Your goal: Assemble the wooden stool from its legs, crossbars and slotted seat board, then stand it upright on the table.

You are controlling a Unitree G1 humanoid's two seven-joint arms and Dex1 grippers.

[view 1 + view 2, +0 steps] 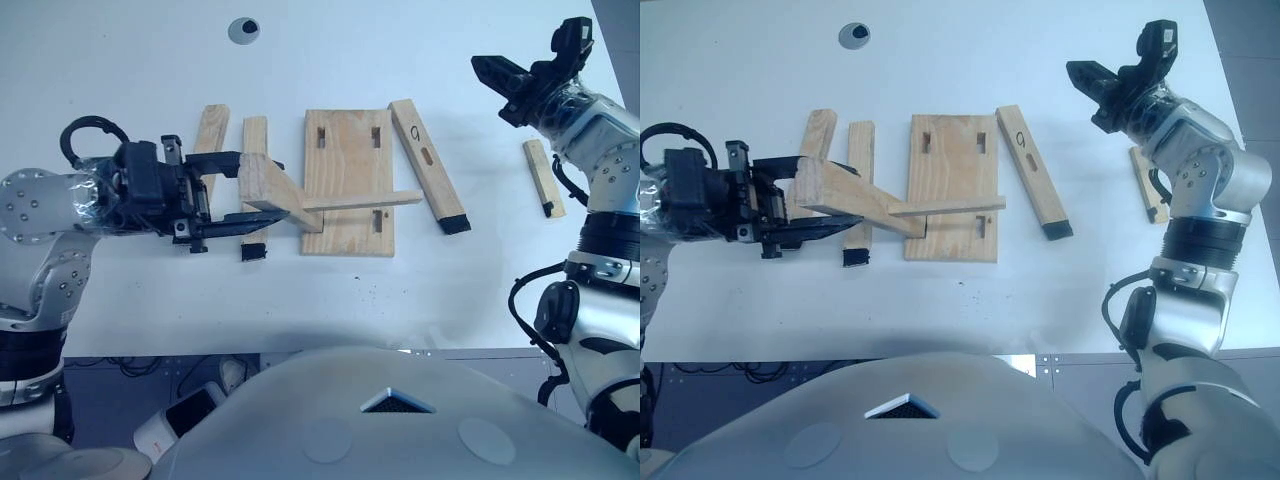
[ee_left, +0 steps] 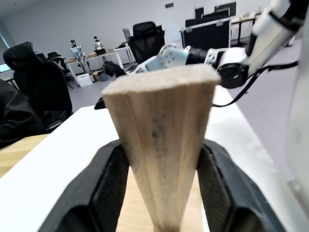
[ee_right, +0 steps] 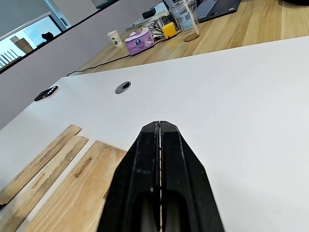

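Note:
My left gripper [image 1: 248,190] is shut on a thick wooden leg [image 1: 280,192], held well above the table at the left. The black pads [image 2: 110,186] press on both sides of the leg [image 2: 161,145]. A thin crossbar [image 1: 365,200] sticks out of that leg and reaches right over the slotted seat board [image 1: 348,150], which lies flat in the middle. Two more legs [image 1: 211,128] [image 1: 255,135] lie left of the board, and another leg [image 1: 428,165] with a black foot lies slanted on its right. My right gripper [image 1: 490,72] is shut on nothing, raised at the far right.
A short wooden piece [image 1: 540,178] lies near the table's right edge under my right arm. A round cable hole [image 1: 243,29] sits at the far side of the white table [image 1: 120,60]. The table's near edge runs just in front of the parts.

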